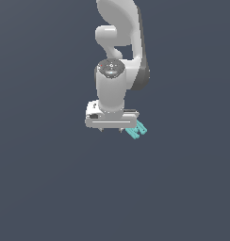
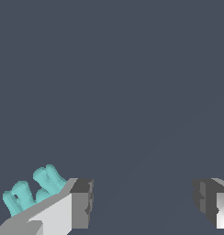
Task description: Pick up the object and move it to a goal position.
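The object [image 1: 136,130] is a small teal piece with short cross prongs. In the exterior view it lies on the dark floor just past the gripper's end on the exterior view's right, partly hidden by the hand. My gripper [image 1: 112,128] points down and is open. In the wrist view the teal object [image 2: 33,188] shows outside one finger [image 2: 77,204], not between the two. The other finger [image 2: 210,202] stands far apart, and the gap between them is empty.
The white arm [image 1: 119,42] rises above the hand in the exterior view. A plain dark grey floor [image 1: 51,188] fills the rest of both views.
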Robot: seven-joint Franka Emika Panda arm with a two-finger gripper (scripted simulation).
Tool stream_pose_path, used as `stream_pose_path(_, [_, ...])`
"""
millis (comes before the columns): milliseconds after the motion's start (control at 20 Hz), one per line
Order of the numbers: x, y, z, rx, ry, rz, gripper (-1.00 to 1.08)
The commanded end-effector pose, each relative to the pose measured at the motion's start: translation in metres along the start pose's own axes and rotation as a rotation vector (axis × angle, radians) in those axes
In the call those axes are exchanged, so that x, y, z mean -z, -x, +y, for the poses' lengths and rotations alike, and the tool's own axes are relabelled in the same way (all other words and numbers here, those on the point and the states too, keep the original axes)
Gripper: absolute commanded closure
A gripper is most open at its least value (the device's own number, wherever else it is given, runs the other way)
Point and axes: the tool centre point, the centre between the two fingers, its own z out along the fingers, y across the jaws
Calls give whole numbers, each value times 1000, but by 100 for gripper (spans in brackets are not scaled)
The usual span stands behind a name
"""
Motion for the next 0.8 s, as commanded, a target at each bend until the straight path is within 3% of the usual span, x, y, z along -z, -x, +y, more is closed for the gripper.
stream_pose_path(0, [-2,1,-3,6,10,-2,-60])
stream_pose_path(350, [-13,8,-20,38,69,-6,-60])
stream_pose_path(750, [-35,24,-55,115,185,2,-60])
